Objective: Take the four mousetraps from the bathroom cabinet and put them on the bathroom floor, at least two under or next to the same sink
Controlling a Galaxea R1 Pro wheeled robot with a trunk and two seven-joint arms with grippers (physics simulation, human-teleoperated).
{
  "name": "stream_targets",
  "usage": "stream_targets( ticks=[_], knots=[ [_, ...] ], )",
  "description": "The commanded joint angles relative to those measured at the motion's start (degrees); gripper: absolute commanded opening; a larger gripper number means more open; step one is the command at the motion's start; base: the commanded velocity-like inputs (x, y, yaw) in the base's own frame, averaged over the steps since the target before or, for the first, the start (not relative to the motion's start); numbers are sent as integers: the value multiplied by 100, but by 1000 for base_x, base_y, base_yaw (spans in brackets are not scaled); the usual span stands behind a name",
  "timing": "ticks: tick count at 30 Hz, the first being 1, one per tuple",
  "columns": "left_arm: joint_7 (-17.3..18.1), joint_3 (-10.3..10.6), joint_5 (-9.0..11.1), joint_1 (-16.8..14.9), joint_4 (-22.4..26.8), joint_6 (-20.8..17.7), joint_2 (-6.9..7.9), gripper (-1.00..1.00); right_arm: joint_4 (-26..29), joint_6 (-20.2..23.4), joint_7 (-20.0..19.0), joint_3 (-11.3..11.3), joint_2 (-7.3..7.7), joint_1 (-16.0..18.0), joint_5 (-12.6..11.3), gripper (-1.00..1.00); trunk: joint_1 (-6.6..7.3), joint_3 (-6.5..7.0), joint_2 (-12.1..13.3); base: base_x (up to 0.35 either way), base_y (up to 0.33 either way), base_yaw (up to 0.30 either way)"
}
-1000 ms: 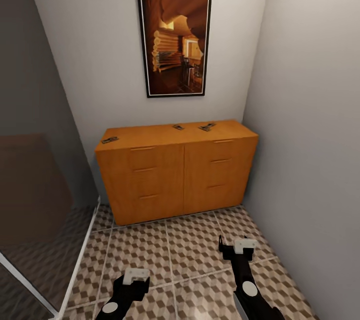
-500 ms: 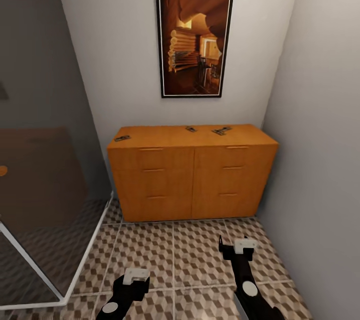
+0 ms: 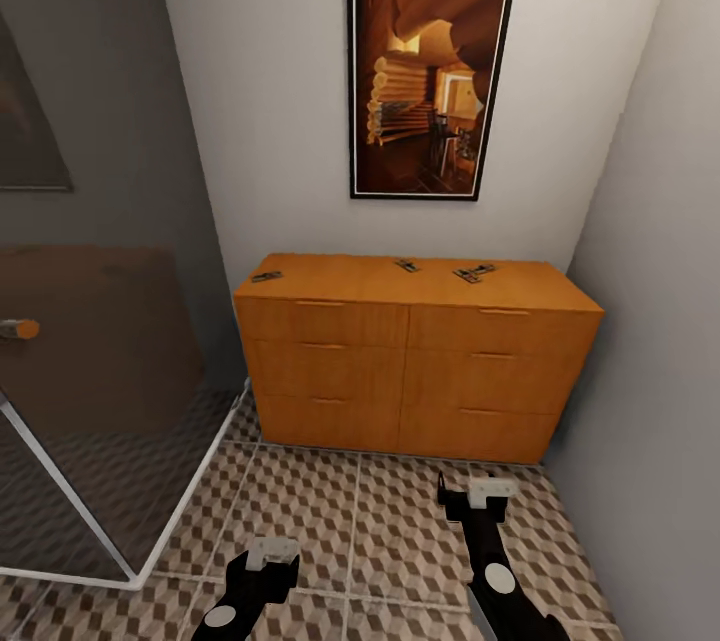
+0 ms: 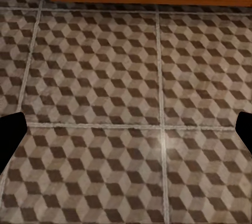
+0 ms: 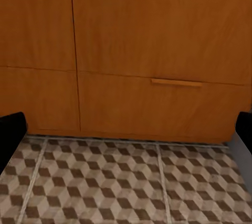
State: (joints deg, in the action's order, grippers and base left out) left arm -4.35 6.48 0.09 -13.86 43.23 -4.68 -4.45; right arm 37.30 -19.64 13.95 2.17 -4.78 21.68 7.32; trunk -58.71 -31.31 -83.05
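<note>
Tiles [image 3: 400, 511] in a brown, beige and white cube print run up to the foot of the cabinet [image 3: 415, 371], which sits in your corner under a framed picture [image 3: 430, 76]. Four mousetraps [image 3: 266, 276] [image 3: 407, 265] [image 3: 473, 273] lie on its top. Your left gripper [image 4: 126, 129] and right gripper [image 5: 126, 129] both hang spread wide, holding nothing.

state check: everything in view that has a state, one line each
Cabinet: all six drawers shut.
Mousetraps: four visible, lying flat on the cabinet top, one left, one middle, two right; untouched.
Left gripper: open, empty, over the floor.
Right gripper: open, empty, facing the cabinet front.
</note>
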Motion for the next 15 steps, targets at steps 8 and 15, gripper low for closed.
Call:
stream_targets(
  ticks=[8,15],
  knots=[
    [-32,20,0,-2,16,-33,6,100,-3,4,55,12,2,3,59,100,-2,-6,-3,223,-110,61],
    [-31,20,0,-2,18,-33,6,100,-3,4,54,12,3,3,59,100,-2,11,-3,251,84,-76]
  ],
)
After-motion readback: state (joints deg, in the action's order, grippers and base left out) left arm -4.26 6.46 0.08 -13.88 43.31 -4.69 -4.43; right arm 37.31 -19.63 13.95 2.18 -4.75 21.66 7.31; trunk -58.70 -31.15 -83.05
